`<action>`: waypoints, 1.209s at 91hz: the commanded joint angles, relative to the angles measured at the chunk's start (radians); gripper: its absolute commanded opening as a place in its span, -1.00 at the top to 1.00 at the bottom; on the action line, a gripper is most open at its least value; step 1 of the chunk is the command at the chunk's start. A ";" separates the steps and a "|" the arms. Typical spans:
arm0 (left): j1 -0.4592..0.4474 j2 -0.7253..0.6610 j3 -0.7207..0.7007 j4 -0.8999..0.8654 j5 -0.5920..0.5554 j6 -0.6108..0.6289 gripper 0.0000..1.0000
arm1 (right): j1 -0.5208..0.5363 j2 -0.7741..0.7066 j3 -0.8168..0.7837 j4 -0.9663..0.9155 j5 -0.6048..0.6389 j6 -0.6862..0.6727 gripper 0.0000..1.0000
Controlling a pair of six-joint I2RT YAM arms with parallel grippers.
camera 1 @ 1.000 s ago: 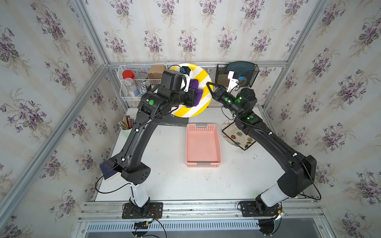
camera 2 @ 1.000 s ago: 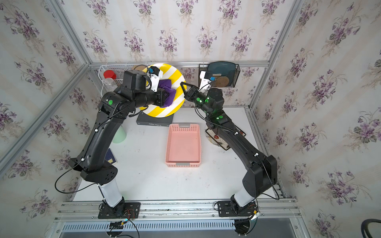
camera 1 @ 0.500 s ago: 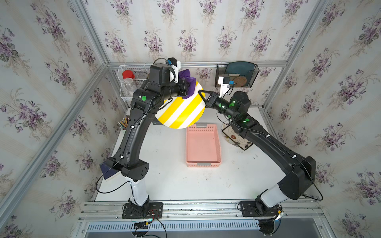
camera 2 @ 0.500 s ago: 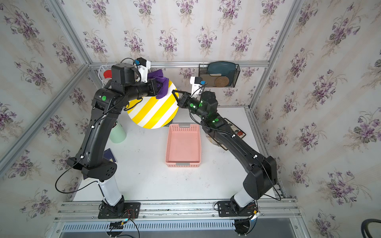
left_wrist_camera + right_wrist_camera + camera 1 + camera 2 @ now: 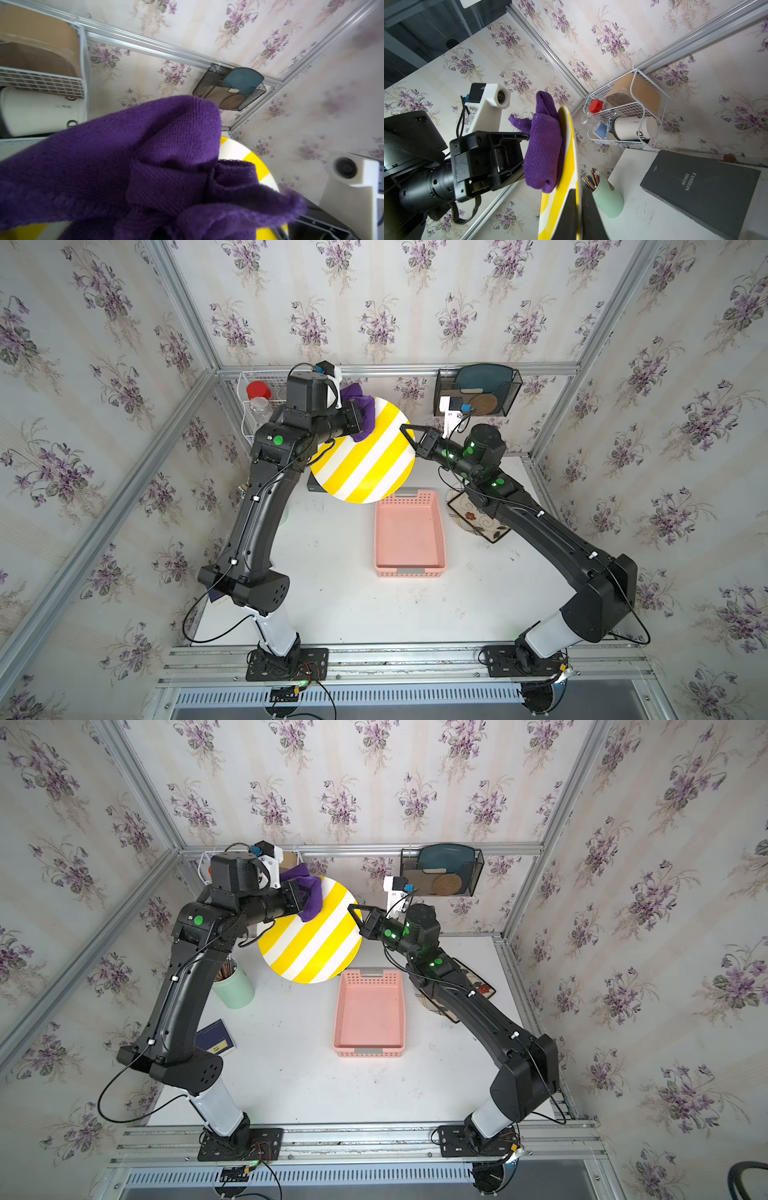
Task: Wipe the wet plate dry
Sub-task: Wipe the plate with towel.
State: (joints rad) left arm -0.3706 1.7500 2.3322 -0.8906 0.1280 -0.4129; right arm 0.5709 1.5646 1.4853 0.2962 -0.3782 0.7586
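Observation:
The round yellow-and-white striped plate (image 5: 370,464) (image 5: 311,944) hangs in the air above the table's back, its face turned up to both top views. My right gripper (image 5: 405,432) (image 5: 353,910) (image 5: 578,207) is shut on its right rim, one finger on each side. My left gripper (image 5: 356,423) (image 5: 300,898) is shut on a bunched purple cloth (image 5: 363,412) (image 5: 309,896) (image 5: 145,166) (image 5: 544,149). The cloth is pressed flat against the plate's upper left part. In the right wrist view the plate (image 5: 569,166) shows edge-on. The left fingertips are buried in the cloth.
A pink basket (image 5: 409,531) sits mid-table, a floral plate (image 5: 478,518) under my right arm. A dark book (image 5: 695,187), a green pencil cup (image 5: 235,986) and a blue booklet (image 5: 216,1040) lie at the left. A white wire rack (image 5: 257,406) and a black mesh holder (image 5: 478,393) hang on the back wall.
The plate has come down and left from the back wall and now faces the top camera. The cloth has gone from the plate's middle to its upper left part.

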 commanded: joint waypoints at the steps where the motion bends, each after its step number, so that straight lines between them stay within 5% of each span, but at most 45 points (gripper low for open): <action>1: 0.021 -0.032 -0.064 -0.055 -0.110 0.035 1.00 | -0.051 -0.043 -0.012 0.238 -0.031 0.069 1.00; 17: 0.005 -0.093 -0.239 0.024 0.165 0.077 1.00 | -0.098 -0.035 -0.007 0.250 -0.047 0.093 1.00; 27: -0.084 -0.092 -0.290 0.058 0.320 0.127 1.00 | -0.095 -0.012 0.000 0.266 -0.056 0.119 1.00; 40: -0.191 -0.031 -0.233 0.044 0.328 0.151 1.00 | -0.082 0.011 0.026 0.266 -0.066 0.119 1.00; 59: -0.115 0.021 -0.046 0.025 0.196 0.090 1.00 | -0.118 -0.010 -0.002 0.274 -0.054 0.155 1.00; 84: 0.181 -0.104 -0.208 0.393 0.566 -0.352 1.00 | -0.268 -0.114 -0.150 0.429 -0.088 0.322 1.00; 98: 0.196 -0.065 -0.281 0.762 0.797 -0.662 1.00 | -0.270 -0.103 -0.180 0.541 -0.142 0.434 1.00; 110: 0.197 -0.030 -0.329 1.061 0.833 -0.898 1.00 | -0.259 -0.088 -0.204 0.589 -0.133 0.475 1.00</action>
State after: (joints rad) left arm -0.1673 1.6989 2.0254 -0.1890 0.8059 -1.0138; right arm 0.2943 1.4746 1.2861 0.6930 -0.3981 1.1137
